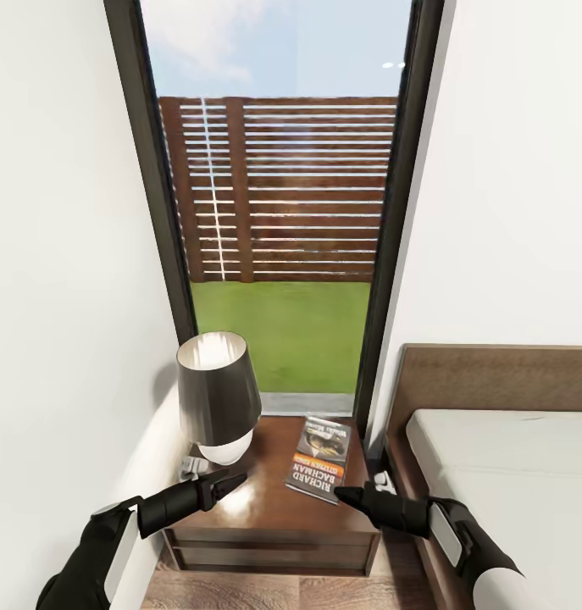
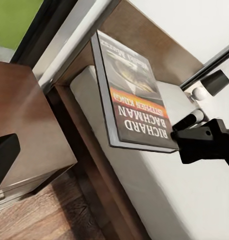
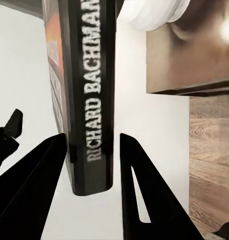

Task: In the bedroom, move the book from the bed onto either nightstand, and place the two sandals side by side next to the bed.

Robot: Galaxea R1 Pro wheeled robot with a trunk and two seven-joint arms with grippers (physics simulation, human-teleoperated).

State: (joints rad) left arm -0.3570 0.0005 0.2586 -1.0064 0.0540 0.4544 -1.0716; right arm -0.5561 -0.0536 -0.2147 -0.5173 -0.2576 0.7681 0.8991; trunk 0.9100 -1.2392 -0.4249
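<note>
The book point(image 1: 320, 462), a thin paperback lettered "Richard Bachman", hangs tilted just above the right half of the nightstand point(image 1: 265, 512). My right gripper point(image 1: 346, 493) is shut on its near corner. In the right wrist view the spine of the book point(image 3: 89, 85) stands between the two fingers of the right gripper point(image 3: 92, 140). The left wrist view has the book point(image 2: 134, 95) in the air with the right gripper point(image 2: 187, 130) at its corner. My left gripper point(image 1: 233, 485) is open over the nightstand's front left, beside the lamp. The bed point(image 1: 511, 474) lies to the right. The sandals are out of view.
A dark-shaded lamp point(image 1: 216, 394) with a white base takes up the nightstand's left half. Behind stands a tall dark-framed window point(image 1: 278, 220) onto grass and a slatted fence. White walls close in on both sides. Wood-plank floor point(image 1: 307, 593) runs in front of the nightstand.
</note>
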